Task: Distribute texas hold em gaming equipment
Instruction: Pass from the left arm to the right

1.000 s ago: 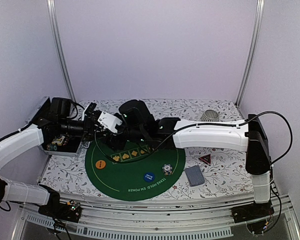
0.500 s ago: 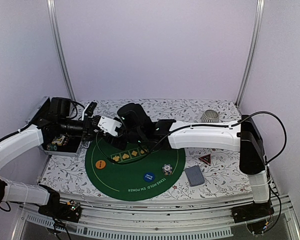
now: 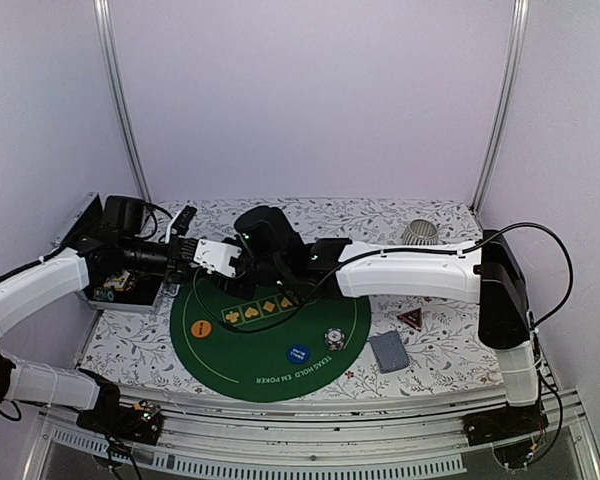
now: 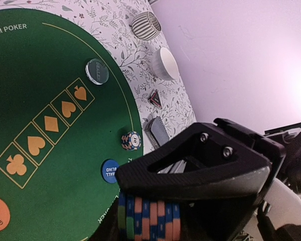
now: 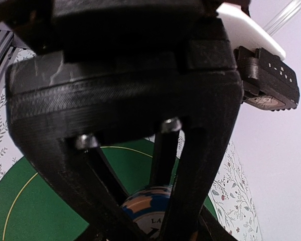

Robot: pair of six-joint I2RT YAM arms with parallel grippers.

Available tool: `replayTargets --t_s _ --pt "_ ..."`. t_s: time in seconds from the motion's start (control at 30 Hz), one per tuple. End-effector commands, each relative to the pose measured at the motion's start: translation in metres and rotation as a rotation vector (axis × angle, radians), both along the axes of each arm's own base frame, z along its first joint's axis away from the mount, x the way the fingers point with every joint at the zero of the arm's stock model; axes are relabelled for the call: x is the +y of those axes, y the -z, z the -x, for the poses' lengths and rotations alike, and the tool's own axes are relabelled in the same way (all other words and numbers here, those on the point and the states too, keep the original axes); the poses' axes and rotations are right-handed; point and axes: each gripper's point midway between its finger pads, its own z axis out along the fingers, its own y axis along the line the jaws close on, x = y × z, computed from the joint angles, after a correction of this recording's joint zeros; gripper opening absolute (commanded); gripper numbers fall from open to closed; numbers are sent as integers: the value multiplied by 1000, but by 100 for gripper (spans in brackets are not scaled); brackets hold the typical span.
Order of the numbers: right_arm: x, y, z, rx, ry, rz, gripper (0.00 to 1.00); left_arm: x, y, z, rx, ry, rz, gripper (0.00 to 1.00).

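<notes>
While the L gripper [image 3: 185,257] pinches a stack of striped poker chips [image 4: 149,220], jaws narrow, above the far-left edge of the green mat [image 3: 240,350], the R gripper [image 5: 143,198] straddles that stack. Its jaws are approx. half-wide; can't tell if they press on it.

The white-shelled left arm [image 3: 35,285] bends up from its base at 7 o'clock and stretches toward 3 o'clock, its black left claw [image 3: 185,257] clamped on a stack of orange-and-blue striped poker chips [image 4: 149,221]. The white right arm [image 3: 410,270] rises at 4 o'clock and lies level toward 9 o'clock. Both wrists meet near 10 o'clock, where the right claw [image 5: 145,211] sets its fingers against that same stack.
</notes>
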Motion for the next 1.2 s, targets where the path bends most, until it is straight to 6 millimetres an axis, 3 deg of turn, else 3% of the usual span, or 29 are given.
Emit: replayTargets --t_s 0.0,0.17,0.37,0.57,0.73,1.0,1.17 --pt "3 -10 -1 -10 -17 -20 39 -5 -1 4 -10 39 5 0" --pt "0 2 1 28 -8 -6 28 -6 18 9 44 60 7 0" --pt "-10 42 9 148 25 29 15 -3 51 14 95 58 -14 10" --pt "-19 110 31 328 59 114 10 1 99 20 167 52 -74 15" --pt "-29 148 42 456 98 147 7 6 135 31 223 58 -109 19" --pt "-32 193 54 560 114 193 5 11 183 41 305 61 -165 24" --pt "-37 211 58 581 115 236 5 19 195 35 309 22 -243 33"
